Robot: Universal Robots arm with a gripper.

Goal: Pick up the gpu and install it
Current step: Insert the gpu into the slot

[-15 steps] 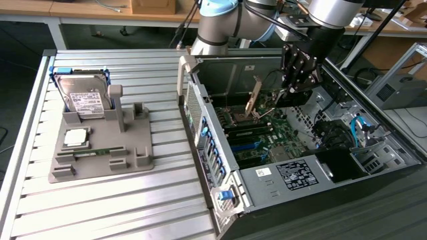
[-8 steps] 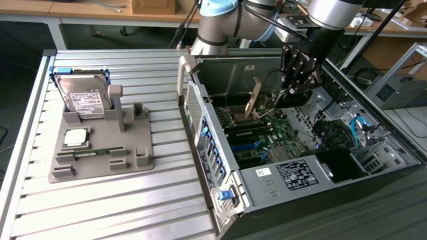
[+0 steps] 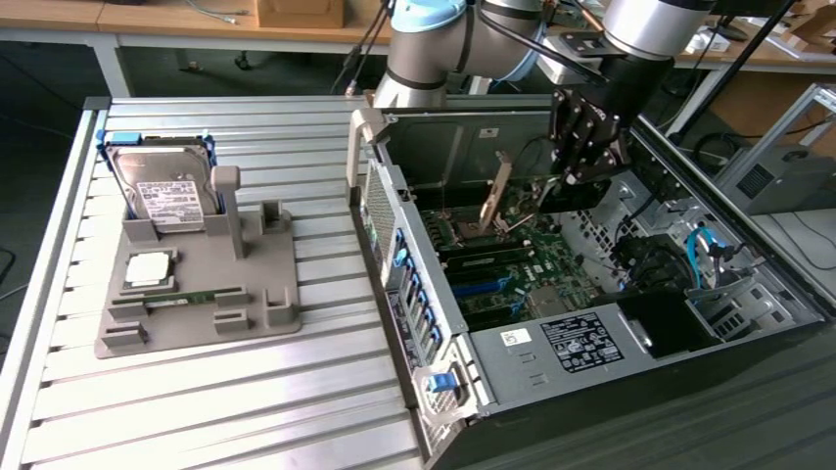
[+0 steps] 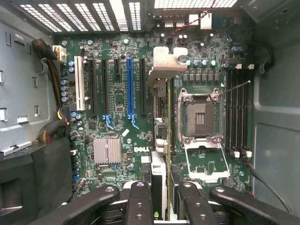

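Table (image 3: 196, 392), ribbed metal, carries a grey tray (image 3: 196, 323) at the exterior view's left and an open case (image 3: 523, 357) at its right. The tray holds a memory stick (image 3: 196, 295) and, farther back, an upright hard drive (image 3: 163, 191). Inside the case, the fingers (image 4: 139, 201) pinch the gpu (image 4: 158, 173), which is held on edge over the motherboard (image 4: 112, 117), between the blue slot (image 4: 130, 84) and the socket (image 4: 197, 117). Contact with the board cannot be told. The gripper (image 3: 565, 186) reaches down into the case from the arm (image 3: 432, 39) at the rear.
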